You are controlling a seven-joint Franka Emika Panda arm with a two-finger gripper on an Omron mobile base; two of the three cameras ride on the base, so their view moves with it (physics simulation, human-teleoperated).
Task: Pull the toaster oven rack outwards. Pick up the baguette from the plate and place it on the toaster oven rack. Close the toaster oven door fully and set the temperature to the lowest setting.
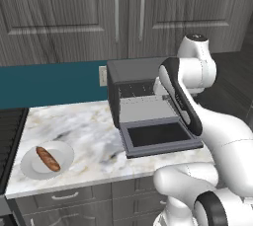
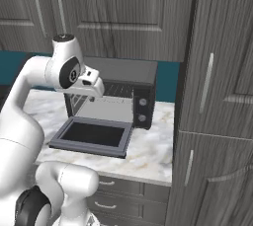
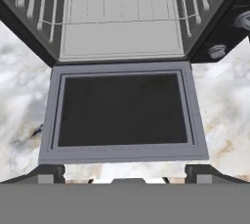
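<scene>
Basically nothing was done yet: toaster oven door [image 3: 122,111] lay flat open on the desk [image 1: 84,126], toaster oven rack [image 3: 119,7] sat inside the cavity, baguette [image 1: 48,158] rested on its plate [image 1: 30,167]. Tool [image 3: 125,173] hovered above the door, fingers apart, empty.

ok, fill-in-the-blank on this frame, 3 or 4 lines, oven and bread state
1. The toaster oven door is folded down and lies ____.
2. The baguette rests on the ____.
3. The toaster oven rack sits ____ the toaster oven cavity.
4. The gripper jaws stand ____ above the door's front edge.

Missing words: open; plate; inside; open
</scene>
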